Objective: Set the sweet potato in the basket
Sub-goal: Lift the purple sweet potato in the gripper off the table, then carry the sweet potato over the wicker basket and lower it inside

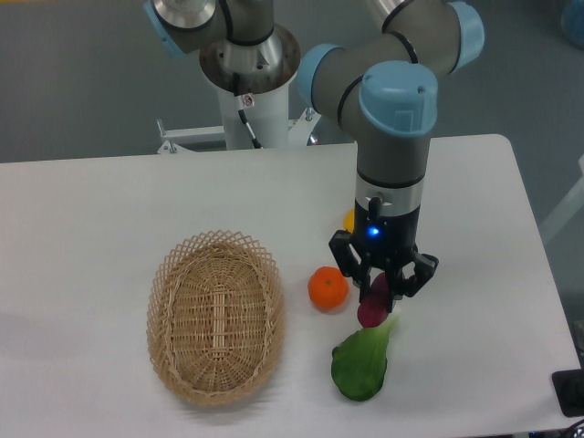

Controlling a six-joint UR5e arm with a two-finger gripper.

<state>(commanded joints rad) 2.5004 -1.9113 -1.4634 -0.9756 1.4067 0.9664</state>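
Note:
The magenta-purple sweet potato [370, 310] is near the table's middle right, its upper part hidden between my fingers. My gripper [381, 290] points down at a slant over it, with the jaws drawn in against its sides, so it looks shut on it. I cannot tell whether its lower end still touches the table. The oval tan wicker basket [157, 319] stands empty to the left, about a third of a basket's width away from the gripper.
A round orange [328, 288] lies just left of the gripper. A green leafy vegetable [362, 360] lies right below the sweet potato. A yellow-orange vegetable [349, 220] peeks out behind the wrist. A black object [570, 392] is at the table's front right corner.

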